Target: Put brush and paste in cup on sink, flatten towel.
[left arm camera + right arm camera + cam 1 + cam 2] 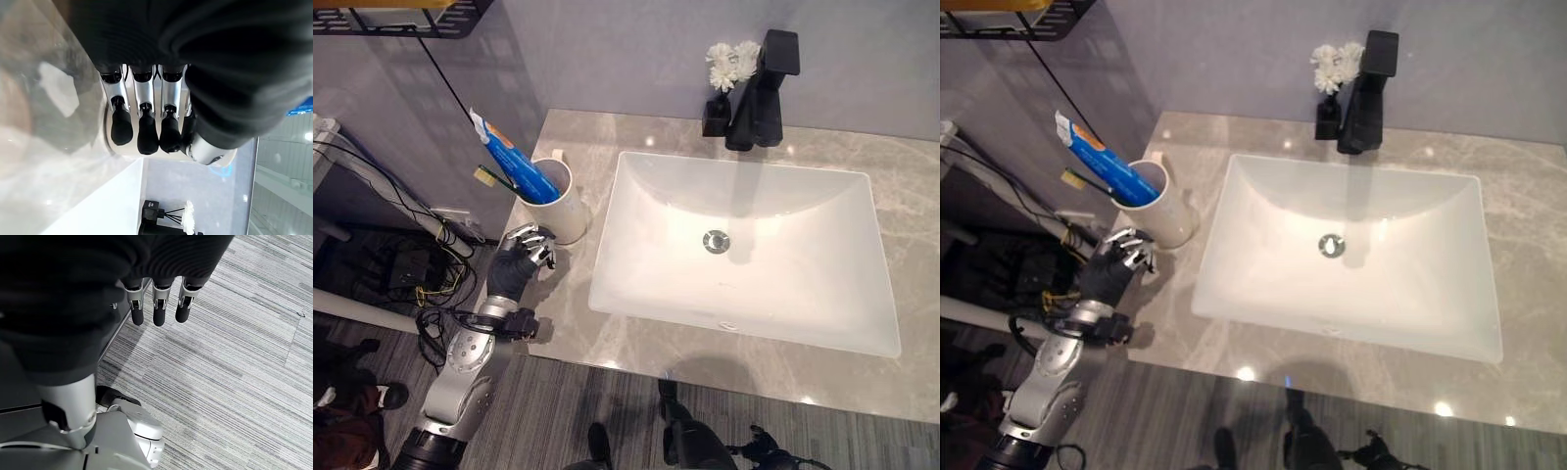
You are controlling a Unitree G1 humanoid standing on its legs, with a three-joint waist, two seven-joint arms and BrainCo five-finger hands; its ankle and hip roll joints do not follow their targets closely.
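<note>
1. The toothpaste tube [514, 159] and the toothbrush [494, 179] both stand leaning in the white cup [556, 203], which sits on the grey counter [578, 304] at the far left, just left of the white sink basin [744, 255]. That half of the task looks nearly finished.
2. The left hand [524, 257] hangs just near of the cup, fingers [146, 132] loosely curled and grasping nothing; the left wrist view shows its dark tips close to the cup's base, and I cannot tell whether they touch it.
3. I judge the step in hand to be pushing the cup into place. Do it well by pushing gently and low, fingers kept curled, so the cup does not tip with its leaning contents.
4. The right hand [156, 308] hangs over the striped floor [234, 372], fingers straight and released, holding nothing.
5. No towel is visible on the counter, so look for it before moving to flatten it.
6. The black tap [764, 93] and white flowers [729, 61] stand at the far edge, well apart from the hand.
</note>
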